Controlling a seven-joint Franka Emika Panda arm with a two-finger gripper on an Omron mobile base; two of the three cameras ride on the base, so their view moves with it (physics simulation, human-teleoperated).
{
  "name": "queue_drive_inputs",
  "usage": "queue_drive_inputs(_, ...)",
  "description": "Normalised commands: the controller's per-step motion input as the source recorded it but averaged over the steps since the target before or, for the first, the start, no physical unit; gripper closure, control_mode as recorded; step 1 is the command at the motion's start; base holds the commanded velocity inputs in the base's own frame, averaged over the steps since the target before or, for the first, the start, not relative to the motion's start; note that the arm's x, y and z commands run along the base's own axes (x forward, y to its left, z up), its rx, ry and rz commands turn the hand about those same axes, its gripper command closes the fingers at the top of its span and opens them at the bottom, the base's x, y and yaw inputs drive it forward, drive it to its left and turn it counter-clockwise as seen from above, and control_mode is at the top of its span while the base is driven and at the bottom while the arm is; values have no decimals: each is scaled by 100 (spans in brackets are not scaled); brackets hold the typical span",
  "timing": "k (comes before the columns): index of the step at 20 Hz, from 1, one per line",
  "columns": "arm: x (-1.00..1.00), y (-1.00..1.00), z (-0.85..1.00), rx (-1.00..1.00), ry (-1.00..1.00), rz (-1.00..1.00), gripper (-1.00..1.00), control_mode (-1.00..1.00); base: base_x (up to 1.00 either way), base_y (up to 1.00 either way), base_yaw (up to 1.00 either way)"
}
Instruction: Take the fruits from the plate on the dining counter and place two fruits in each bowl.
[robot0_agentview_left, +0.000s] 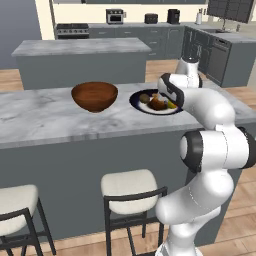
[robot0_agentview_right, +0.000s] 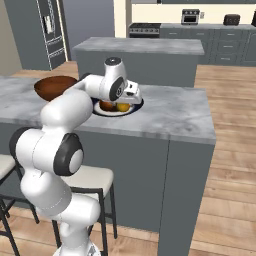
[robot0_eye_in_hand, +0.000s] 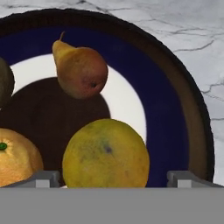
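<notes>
The plate (robot0_eye_in_hand: 175, 109), navy-rimmed with a white ring and dark centre, lies on the marble dining counter (robot0_agentview_left: 45, 117). On it are a yellow round fruit (robot0_eye_in_hand: 105, 153), a pear (robot0_eye_in_hand: 78, 70), an orange (robot0_eye_in_hand: 15, 157) and a dark fruit (robot0_eye_in_hand: 3, 83) at the left edge. My gripper (robot0_eye_in_hand: 113, 178) hangs low over the plate and is open. Its fingertips (robot0_eye_in_hand: 43, 178) stand wide on either side of the yellow fruit without touching it. From the base, the gripper (robot0_agentview_right: 127, 100) is over the plate (robot0_agentview_right: 134, 110) and fruits (robot0_agentview_left: 157, 102). A reddish-brown wooden bowl (robot0_agentview_left: 95, 96) stands left of the plate (robot0_agentview_left: 136, 100).
Two stools (robot0_agentview_left: 131, 187) stand against the counter's near side by the arm's base. A second marble island (robot0_agentview_left: 80, 50) lies beyond the counter. The counter's right end (robot0_agentview_right: 205, 120) drops off to wooden floor.
</notes>
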Motion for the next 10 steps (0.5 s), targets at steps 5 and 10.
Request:
queue_drive_inputs(5,0,5,-29,0,1,0,100,-100,0,0,0)
queue_drive_inputs(10,1,1,-9,0,0,-2,100,-100,0,0,0)
